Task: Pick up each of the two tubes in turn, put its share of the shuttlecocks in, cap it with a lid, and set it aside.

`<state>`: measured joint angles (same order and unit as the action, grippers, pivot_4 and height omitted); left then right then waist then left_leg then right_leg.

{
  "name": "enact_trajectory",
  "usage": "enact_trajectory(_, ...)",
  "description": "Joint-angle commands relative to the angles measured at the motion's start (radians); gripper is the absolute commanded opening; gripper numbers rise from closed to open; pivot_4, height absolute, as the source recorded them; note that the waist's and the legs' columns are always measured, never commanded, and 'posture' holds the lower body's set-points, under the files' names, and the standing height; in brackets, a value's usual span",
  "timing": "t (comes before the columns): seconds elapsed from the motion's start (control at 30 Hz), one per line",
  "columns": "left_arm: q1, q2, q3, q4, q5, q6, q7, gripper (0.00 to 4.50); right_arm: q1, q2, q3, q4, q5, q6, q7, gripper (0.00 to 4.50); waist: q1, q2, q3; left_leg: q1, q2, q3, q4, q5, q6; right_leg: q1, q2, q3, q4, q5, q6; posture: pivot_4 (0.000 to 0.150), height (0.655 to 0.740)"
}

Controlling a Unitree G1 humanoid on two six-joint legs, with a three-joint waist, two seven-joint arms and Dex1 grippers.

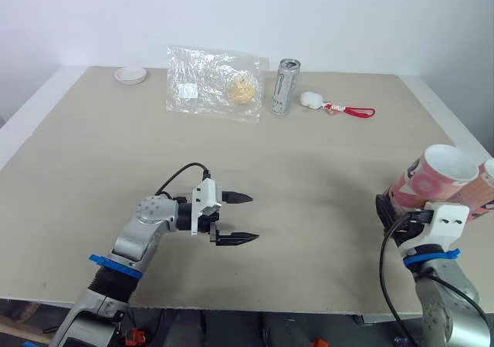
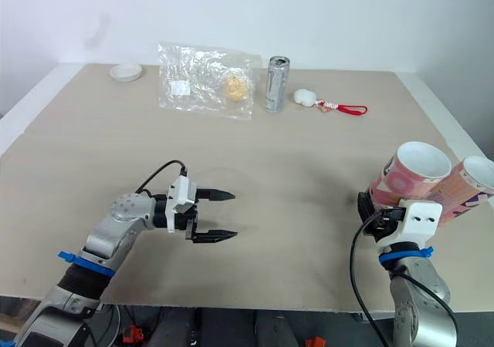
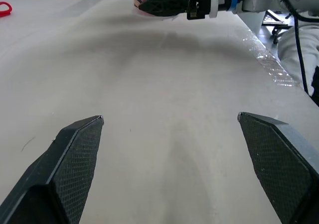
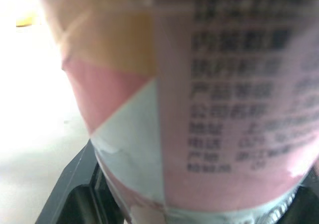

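My right gripper (image 1: 392, 210) is shut on a pink patterned tube (image 1: 434, 174) at the table's right front. The tube leans up and to the right with its white open mouth facing upward. In the right wrist view the tube's printed wall (image 4: 199, 109) sits close up between the black fingers (image 4: 75, 199). A second pink tube (image 2: 471, 180) stands just to the right of it, near the table's right edge. My left gripper (image 1: 253, 217) hovers open over bare table at the front left, with nothing between its fingers (image 3: 79, 149). It points toward the right gripper (image 3: 169, 3).
Along the far side stand a white round lid (image 1: 130, 75), a clear plastic bag (image 1: 202, 85) holding a yellowish ball (image 1: 242, 89), a silver can (image 1: 285, 87), and a white object (image 1: 311, 99) on a red cord (image 1: 353, 112). The table's middle (image 1: 309, 177) is bare.
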<state>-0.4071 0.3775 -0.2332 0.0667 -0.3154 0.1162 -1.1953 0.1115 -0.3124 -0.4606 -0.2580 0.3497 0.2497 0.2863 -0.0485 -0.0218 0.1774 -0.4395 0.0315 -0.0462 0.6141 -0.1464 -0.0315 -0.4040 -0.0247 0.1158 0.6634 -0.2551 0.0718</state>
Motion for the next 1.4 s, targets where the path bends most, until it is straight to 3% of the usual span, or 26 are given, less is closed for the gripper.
enact_trajectory(0.03, -0.005, -0.001, 0.001, -0.034, -0.008, -0.003, 0.005, 4.5, -0.034, -0.021, -0.014, 0.018, 0.014, -0.008, -0.005, 2.99, 0.001, 0.0, 0.0, 0.0, 0.0, 0.0, 0.0, 0.0, 0.0, 0.0, 0.0, 0.0, 0.0, 0.0, 0.0, 0.15, 0.74)
enact_trajectory(0.43, -0.004, -0.001, 0.005, -0.043, -0.011, 0.002, 0.02, 4.5, -0.085, -0.048, -0.022, 0.161, 0.037, -0.011, 0.03, 2.99, 0.001, 0.001, -0.001, 0.0, 0.0, 0.0, 0.0, 0.0, 0.0, 0.0, 0.0, 0.001, 0.0, -0.001, 0.0, 0.15, 0.74)
enact_trajectory(0.57, -0.003, -0.004, 0.008, -0.046, -0.015, -0.001, 0.022, 4.5, -0.074, -0.056, -0.028, 0.168, 0.044, -0.013, 0.043, 4.48, 0.001, 0.001, -0.001, 0.0, 0.0, 0.0, 0.0, 0.0, 0.0, 0.0, 0.0, 0.001, 0.0, -0.001, 0.0, 0.15, 0.74)
enact_trajectory(0.97, -0.01, -0.025, 0.018, -0.031, -0.027, -0.028, 0.028, 4.5, 0.044, -0.072, -0.033, 0.029, 0.063, 0.023, 0.061, 4.48, 0.003, 0.002, -0.001, 0.0, -0.001, 0.0, 0.0, 0.0, 0.0, 0.0, 0.0, 0.001, 0.0, -0.002, 0.001, 0.15, 0.74)
enact_trajectory(1.3, -0.015, -0.023, 0.025, 0.0, -0.021, -0.054, 0.029, 4.5, 0.26, -0.059, -0.076, -0.229, 0.123, 0.082, 0.06, 4.48, 0.002, 0.002, -0.001, -0.001, 0.0, 0.0, -0.001, 0.0, 0.0, 0.0, 0.0, 0.001, 0.0, -0.002, 0.0, 0.15, 0.74)
enact_trajectory(1.4, -0.006, -0.018, 0.038, 0.007, -0.009, -0.061, 0.055, 4.5, 0.385, -0.105, -0.006, -0.341, 0.086, 0.027, 0.184, 4.48, 0.003, 0.003, -0.002, -0.001, 0.0, 0.0, -0.002, 0.0, 0.0, -0.001, -0.001, 0.001, 0.0, -0.002, 0.0, 0.15, 0.74)
